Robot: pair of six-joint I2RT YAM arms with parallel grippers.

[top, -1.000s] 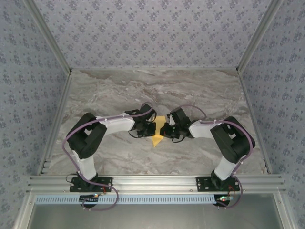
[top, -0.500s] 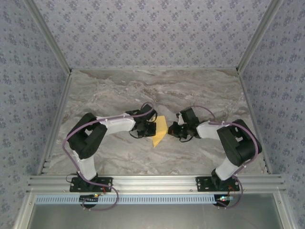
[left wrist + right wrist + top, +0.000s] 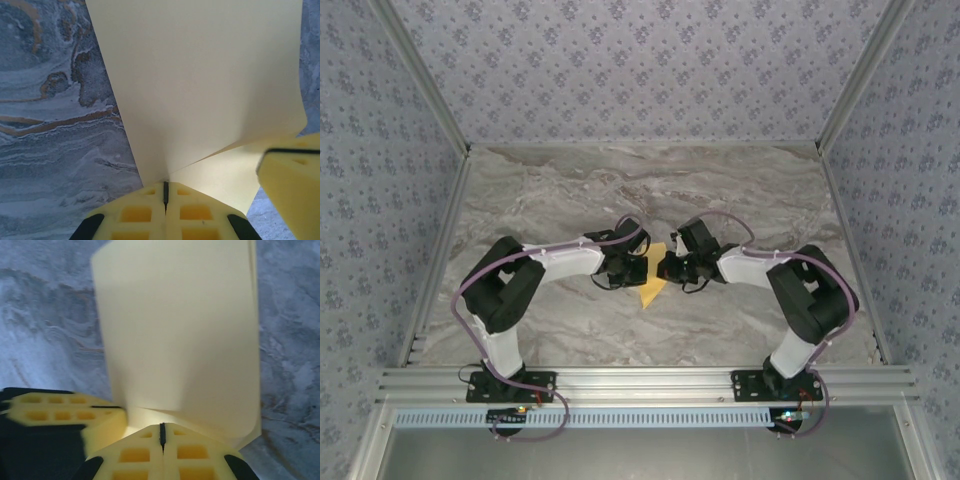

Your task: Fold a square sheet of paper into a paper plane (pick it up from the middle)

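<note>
The square sheet of paper (image 3: pixel 651 286) is yellow-orange and folded into two layers, lying on the marble table between the two arms. My left gripper (image 3: pixel 642 268) is shut on the paper's left edge; in the left wrist view the paper (image 3: pixel 200 90) fans up from the closed tips of the left gripper (image 3: pixel 165 184). My right gripper (image 3: pixel 665 268) is shut, its closed tips (image 3: pixel 161 426) against the paper (image 3: pixel 180 340) near a fold, pinching nothing that I can see. The two grippers nearly touch each other.
The marble table (image 3: pixel 620 190) has open room behind and in front of the grippers. Wallpapered walls stand on three sides, and an aluminium rail (image 3: pixel 650 380) runs along the near edge by the arm bases.
The right gripper drew away to the right half a second ago and has come back against the paper. The left gripper kept hold of the paper and stayed put.
</note>
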